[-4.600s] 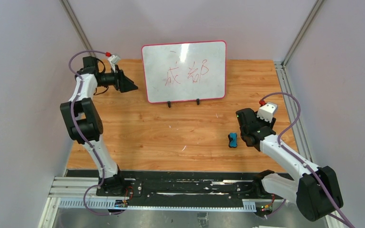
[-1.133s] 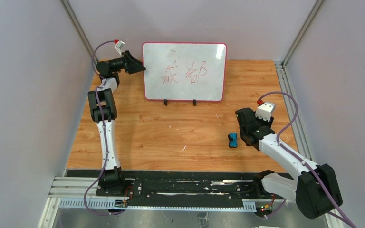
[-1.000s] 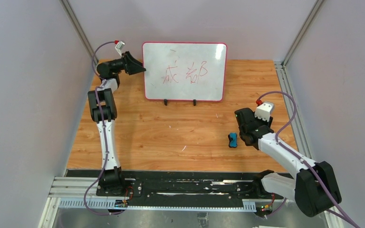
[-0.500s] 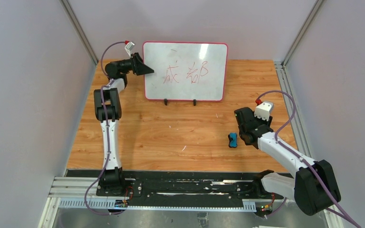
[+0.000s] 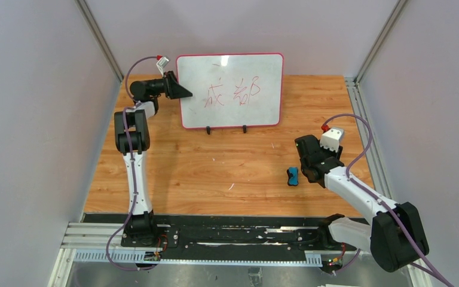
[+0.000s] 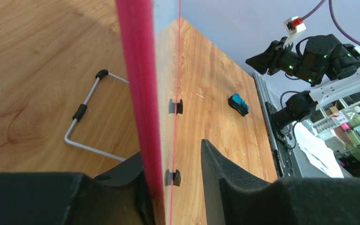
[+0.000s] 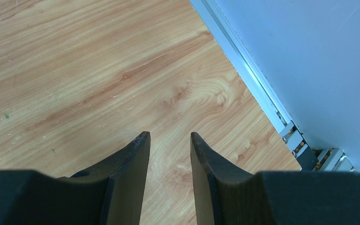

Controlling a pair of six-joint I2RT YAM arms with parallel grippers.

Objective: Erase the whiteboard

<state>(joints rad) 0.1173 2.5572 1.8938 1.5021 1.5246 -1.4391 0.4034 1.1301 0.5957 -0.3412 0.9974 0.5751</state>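
Right claw [image 7: 168, 137]: by the desk's [image 5: 215, 173] right edge, fingers apart over bare wood, grasping nothing.
Eraser [image 5: 293, 176]: on the wood, just left of that claw.
Whiteboard [image 5: 230, 113]: standing mid-desk at the far edge, red writing on it.
Left claw [image 6: 172, 150]: straddling the board's left frame, not clenched; front finger clear of the face.

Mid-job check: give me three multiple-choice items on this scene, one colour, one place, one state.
1. Writing on the whiteboard is: A) black; B) red; C) green.
2. Where is the blue eraser? A) on the table by the right arm; B) atop the whiteboard; C) off the table.
3. The right fingers are: A) shut on the eraser; B) pressed together; C) apart, empty.
Key: 1B, red strokes; 2A, it lies on wood beside the right arm; 3C, bare wood shows between them.
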